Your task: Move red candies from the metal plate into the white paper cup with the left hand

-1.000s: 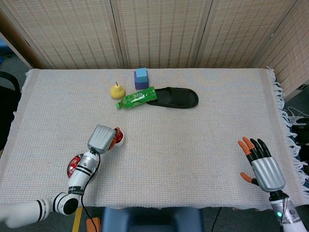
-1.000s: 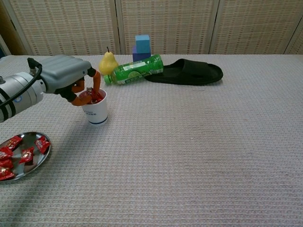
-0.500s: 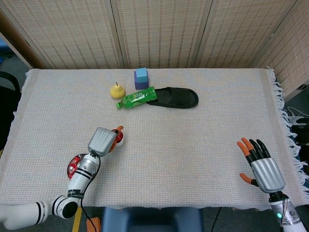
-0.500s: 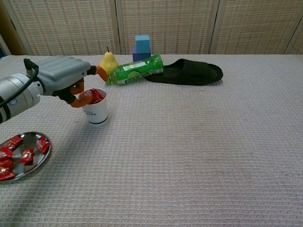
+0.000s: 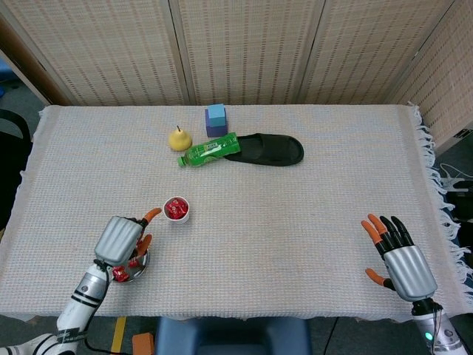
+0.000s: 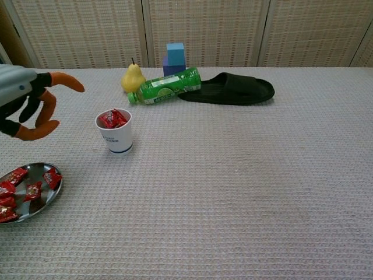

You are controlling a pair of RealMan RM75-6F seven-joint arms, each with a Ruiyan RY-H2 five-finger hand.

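The white paper cup (image 6: 116, 132) (image 5: 177, 209) stands upright with several red candies in it. The metal plate (image 6: 41, 204) (image 5: 135, 275) lies near the table's front left edge and holds several red candies (image 6: 29, 189). My left hand (image 5: 121, 239) (image 6: 32, 102) hovers over the plate, to the left of the cup, with its fingers spread and nothing in them. In the head view the hand hides most of the plate. My right hand (image 5: 399, 259) rests open at the front right, far from both.
At the back stand a yellow pear (image 6: 132, 79), a green bottle on its side (image 6: 165, 85), a black slipper (image 6: 231, 88) and stacked blue and purple blocks (image 6: 174, 58). A woven cloth covers the table (image 5: 295, 214).
My left hand has let its candy go into the cup and drawn back left and toward me, from over the cup to over the plate. The right hand has hardly moved.
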